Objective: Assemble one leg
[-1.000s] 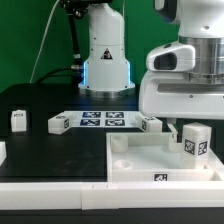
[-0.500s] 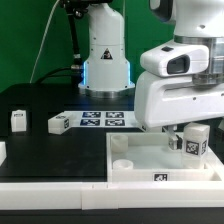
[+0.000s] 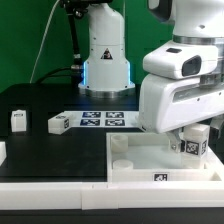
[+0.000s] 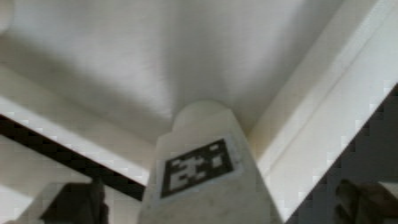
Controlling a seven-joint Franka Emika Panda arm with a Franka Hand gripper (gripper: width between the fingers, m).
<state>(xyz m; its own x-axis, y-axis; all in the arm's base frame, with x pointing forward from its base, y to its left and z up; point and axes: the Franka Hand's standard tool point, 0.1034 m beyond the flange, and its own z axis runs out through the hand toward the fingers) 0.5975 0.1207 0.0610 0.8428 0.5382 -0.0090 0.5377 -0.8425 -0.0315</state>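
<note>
The leg (image 3: 194,143) stands upright at the right edge of the exterior view, its long axis vertical and its tag facing the camera. It is not yet held by the gripper (image 3: 192,131), whose fingers are open around its upper part. It stands directly under the gripper and on the large white panel (image 3: 140,163), at the panel's right side. Probably the next move is to close the fingers on the leg, so the relation that matters is the leg's upper part to the fingers. The right socket is hidden behind the leg and arm. In the wrist view the leg (image 4: 208,165) fills the centre, with dark fingertips (image 4: 80,202) at both sides.
</note>
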